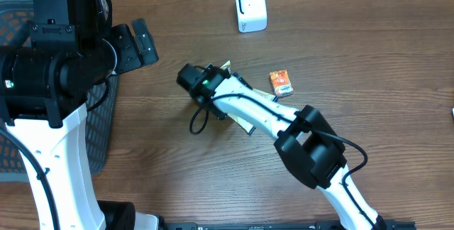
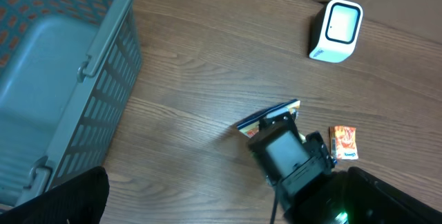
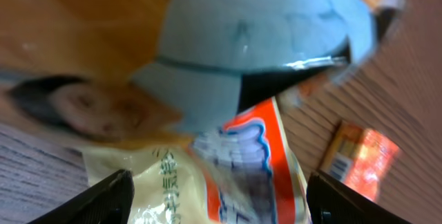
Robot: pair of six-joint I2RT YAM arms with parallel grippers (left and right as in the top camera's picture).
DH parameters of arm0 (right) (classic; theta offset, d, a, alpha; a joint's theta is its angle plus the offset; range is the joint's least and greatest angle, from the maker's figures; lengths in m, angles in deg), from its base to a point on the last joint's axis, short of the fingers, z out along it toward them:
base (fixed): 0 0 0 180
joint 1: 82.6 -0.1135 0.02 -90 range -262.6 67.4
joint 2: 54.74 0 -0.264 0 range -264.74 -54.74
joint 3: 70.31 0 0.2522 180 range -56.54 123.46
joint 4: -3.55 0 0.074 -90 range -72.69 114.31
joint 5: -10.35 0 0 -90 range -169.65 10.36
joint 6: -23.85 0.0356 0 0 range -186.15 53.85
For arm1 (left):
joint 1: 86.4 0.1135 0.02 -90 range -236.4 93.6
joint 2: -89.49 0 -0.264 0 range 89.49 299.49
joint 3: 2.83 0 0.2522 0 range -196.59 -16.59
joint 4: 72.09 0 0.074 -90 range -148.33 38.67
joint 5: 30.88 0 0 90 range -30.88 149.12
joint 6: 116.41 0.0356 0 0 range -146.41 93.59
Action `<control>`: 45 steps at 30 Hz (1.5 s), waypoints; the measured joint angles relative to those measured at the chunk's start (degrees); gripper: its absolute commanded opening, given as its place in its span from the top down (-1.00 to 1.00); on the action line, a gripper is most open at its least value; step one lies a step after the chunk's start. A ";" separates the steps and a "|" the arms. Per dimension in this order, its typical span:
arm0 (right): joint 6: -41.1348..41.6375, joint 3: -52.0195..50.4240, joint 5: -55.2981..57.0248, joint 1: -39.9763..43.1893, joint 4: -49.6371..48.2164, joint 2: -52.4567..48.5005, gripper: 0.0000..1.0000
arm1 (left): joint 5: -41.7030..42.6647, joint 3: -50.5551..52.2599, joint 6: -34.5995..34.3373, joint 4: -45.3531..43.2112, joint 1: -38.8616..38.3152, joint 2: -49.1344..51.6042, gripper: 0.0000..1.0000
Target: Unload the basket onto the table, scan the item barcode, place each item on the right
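Observation:
A cream, orange and blue snack packet point(image 3: 228, 175) lies flat on the wooden table and fills the right wrist view, blurred. My right gripper point(image 3: 217, 186) is open, with one dark finger on each side of the packet and a little gap showing on the right. From overhead the right gripper point(image 1: 206, 81) and its arm cover most of the packet point(image 1: 245, 121). The white scanner point(image 1: 250, 7) stands upright at the table's far edge. My left gripper point(image 1: 135, 45) hovers open and empty, high at the left. No barcode can be made out on the packet.
A small orange packet point(image 1: 281, 83) lies just right of the right arm and also shows as the small orange packet point(image 3: 362, 158) in the right wrist view. A grey mesh basket point(image 2: 62, 79) stands along the table's left side. The scanner point(image 2: 336, 30) faces the table's middle.

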 measured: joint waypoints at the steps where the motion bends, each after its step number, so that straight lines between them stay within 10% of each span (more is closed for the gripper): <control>1: -0.79 0.00 -1.70 0.68 -0.31 0.00 -0.56 | 0.00 0.00 0.00 0.00 0.00 0.00 -1.00; 10: -3.85 0.00 -20.48 11.67 -1.90 0.00 0.93 | 0.00 0.00 0.00 0.00 0.00 0.00 -1.00; 20: 0.50 5.07 -38.82 19.06 6.10 -0.26 0.93 | -0.02 0.00 0.00 0.00 0.00 0.00 -1.00; 32: 3.10 17.53 -90.03 36.72 15.19 -0.50 0.93 | -0.02 0.00 0.00 0.00 0.00 0.00 -1.00; 45: 4.15 17.53 -105.33 43.23 16.02 -0.50 0.92 | -0.02 0.00 0.00 0.02 0.00 0.00 -1.00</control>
